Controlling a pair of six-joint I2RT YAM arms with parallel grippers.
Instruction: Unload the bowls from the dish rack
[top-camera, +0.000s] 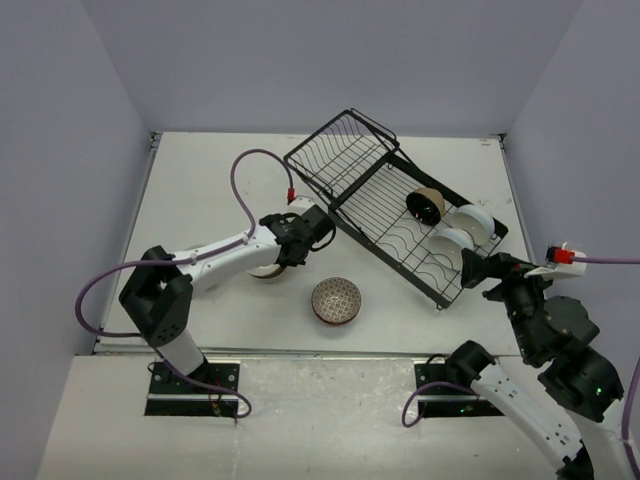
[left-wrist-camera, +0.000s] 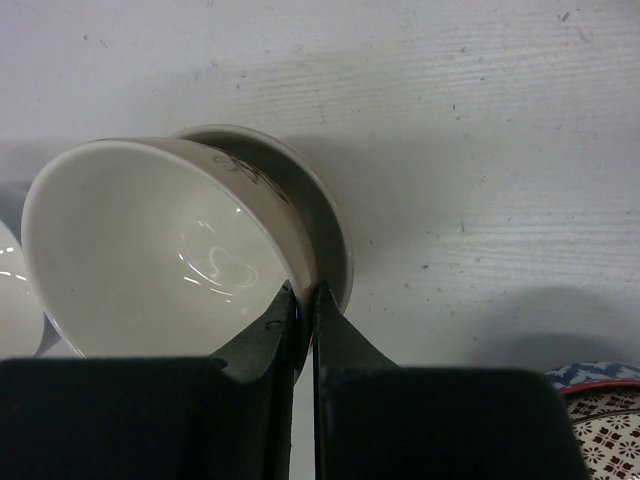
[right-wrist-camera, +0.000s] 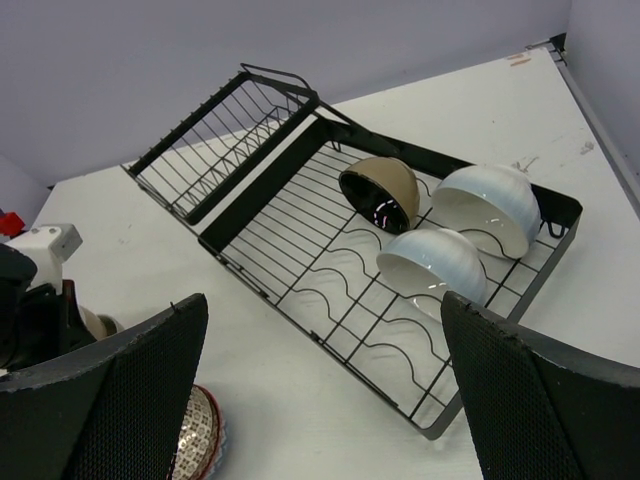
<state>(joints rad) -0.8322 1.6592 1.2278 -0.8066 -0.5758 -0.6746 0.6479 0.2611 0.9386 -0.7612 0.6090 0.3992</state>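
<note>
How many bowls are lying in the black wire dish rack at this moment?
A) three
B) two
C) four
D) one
A: the dish rack holds one tan bowl with a black inside and two white bowls close beside it.

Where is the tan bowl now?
Top view, right of centre: the tan bowl lies on its side in the rack, just left of the two white bowls, on the side nearer the rack's basket end.
</note>
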